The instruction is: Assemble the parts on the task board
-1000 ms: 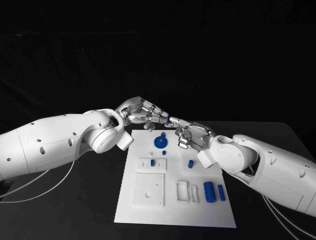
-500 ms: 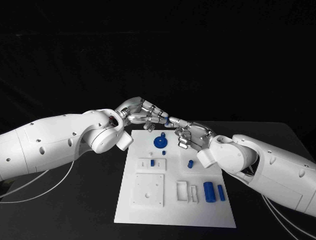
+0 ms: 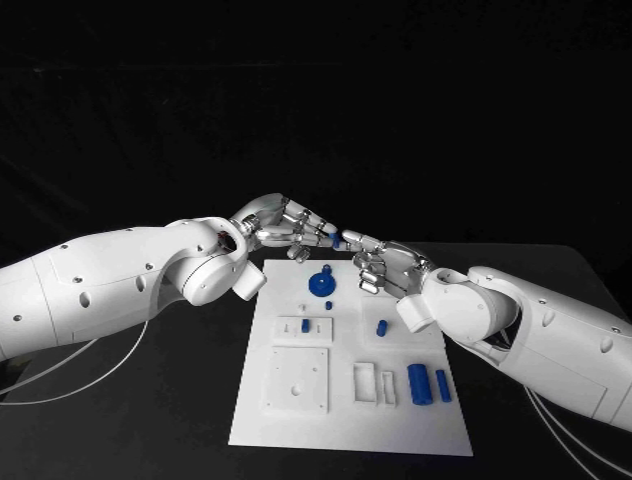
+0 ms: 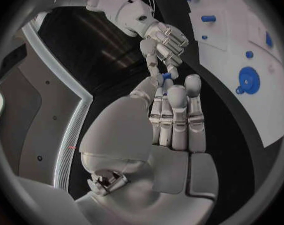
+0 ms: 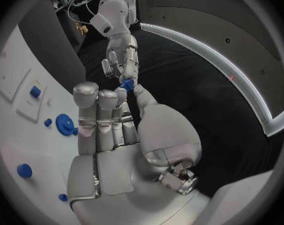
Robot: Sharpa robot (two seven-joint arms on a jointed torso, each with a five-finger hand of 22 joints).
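Observation:
A small blue part (image 3: 338, 240) hangs in the air beyond the far end of the white task board (image 3: 348, 425). My left hand (image 3: 290, 232) pinches it at its fingertips, and the thumb and a finger of my right hand (image 3: 383, 266) close on it from the other side. The left wrist view has the blue part (image 4: 166, 76) at the tips of my left hand (image 4: 173, 120), with the right hand (image 4: 161, 42) touching it. In the right wrist view the part (image 5: 126, 84) lies between my right hand (image 5: 107, 130) and the left hand (image 5: 121, 60).
On the board lie a blue round disc (image 3: 322, 284), a small blue peg (image 3: 306, 325), a short blue piece (image 3: 381, 327) and two blue cylinders (image 3: 419, 383) near the right edge. White raised blocks (image 3: 297, 378) stand on its near half. Black table surrounds it.
My right hand has moved slightly away from the left hand. The left hand has stayed in place.

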